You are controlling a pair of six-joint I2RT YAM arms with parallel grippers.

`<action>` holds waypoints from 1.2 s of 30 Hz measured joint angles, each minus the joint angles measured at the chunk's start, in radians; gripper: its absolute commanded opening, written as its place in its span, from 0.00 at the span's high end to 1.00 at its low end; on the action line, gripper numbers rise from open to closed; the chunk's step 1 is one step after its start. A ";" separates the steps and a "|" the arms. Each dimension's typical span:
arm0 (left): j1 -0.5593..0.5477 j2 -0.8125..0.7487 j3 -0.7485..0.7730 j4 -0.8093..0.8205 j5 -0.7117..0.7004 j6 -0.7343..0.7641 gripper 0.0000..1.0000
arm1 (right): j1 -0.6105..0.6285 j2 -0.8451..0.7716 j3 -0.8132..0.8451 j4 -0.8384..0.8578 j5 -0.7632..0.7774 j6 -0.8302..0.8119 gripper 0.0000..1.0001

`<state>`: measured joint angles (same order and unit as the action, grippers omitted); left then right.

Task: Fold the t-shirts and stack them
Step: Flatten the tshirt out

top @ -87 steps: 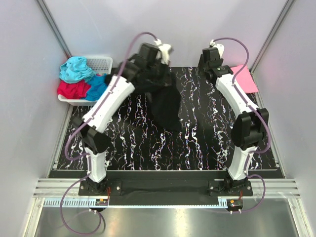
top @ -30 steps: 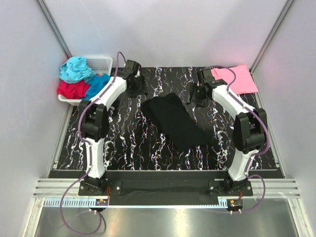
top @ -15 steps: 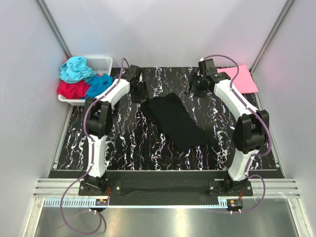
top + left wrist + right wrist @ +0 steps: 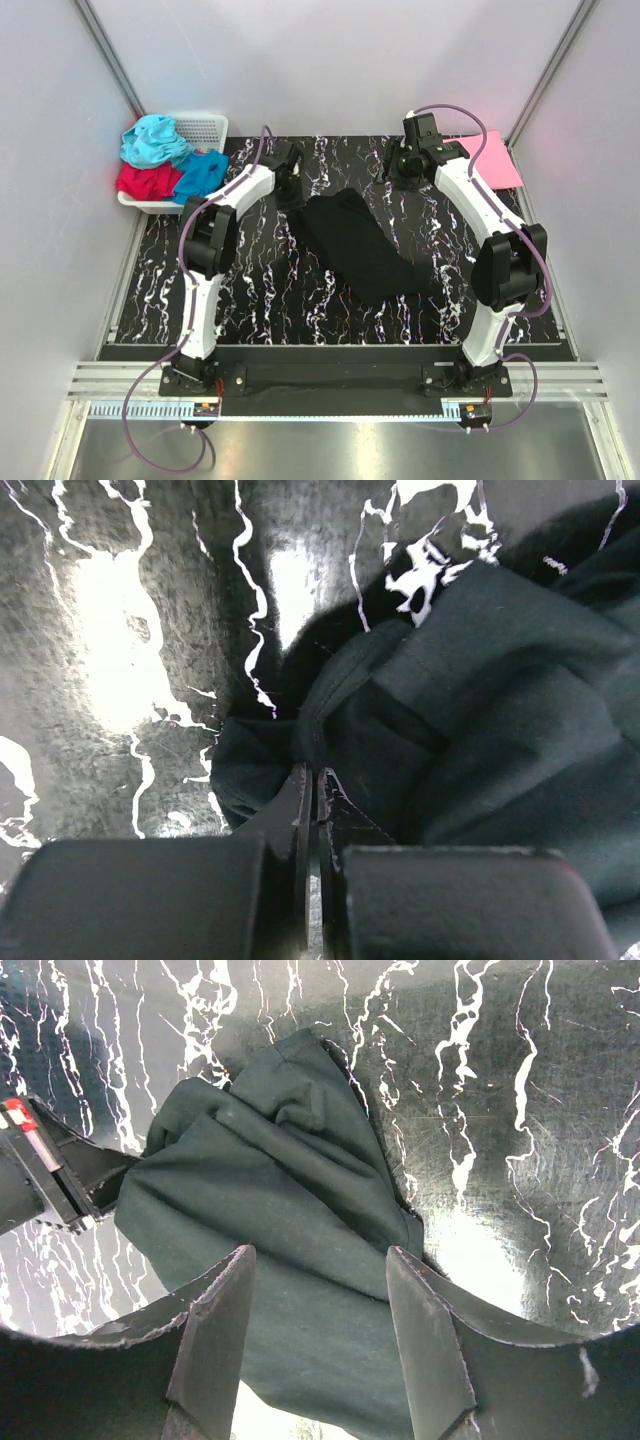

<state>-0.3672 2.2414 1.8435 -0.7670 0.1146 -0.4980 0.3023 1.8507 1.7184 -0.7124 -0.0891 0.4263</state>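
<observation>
The left gripper (image 4: 310,780) is pressed shut, its two fingers meeting on a bunched fold at the edge of the black t-shirt (image 4: 355,245), low against the marbled black table (image 4: 270,290). From there the white forearm runs down and left to a black elbow in the left half of the overhead view, and the upper arm drops to its base at the bottom left. The right gripper (image 4: 320,1330) stands wide, nothing between its fingers (image 4: 215,1340), and its camera looks down on the shirt's upper corner. That arm is stretched long: wrist in the upper middle of the overhead view, forearm slanting down and right to the elbow, then down to the base at the bottom right. The black shirt lies as a crumpled diagonal band in mid-table. A pink t-shirt (image 4: 495,160) lies flat at the upper right, while teal (image 4: 155,138), red (image 4: 145,180) and blue (image 4: 200,172) t-shirts heap in the white basket (image 4: 205,128) at the upper left
</observation>
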 measured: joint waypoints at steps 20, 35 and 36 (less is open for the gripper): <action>-0.005 -0.380 0.386 -0.110 -0.494 0.054 1.00 | 0.001 0.013 -0.090 -0.002 -0.003 -0.016 0.38; -0.203 -0.377 0.358 -0.079 -0.351 0.239 1.00 | 0.010 0.037 -0.092 0.019 0.014 -0.009 0.39; -0.204 -0.382 0.353 -0.066 -0.318 0.253 1.00 | 0.010 0.038 -0.092 0.018 0.030 -0.006 0.39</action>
<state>-0.5713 1.8595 2.1967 -0.8333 -0.2035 -0.2451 0.3126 1.8885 1.6268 -0.6941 -0.0593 0.4198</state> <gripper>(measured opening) 0.016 0.617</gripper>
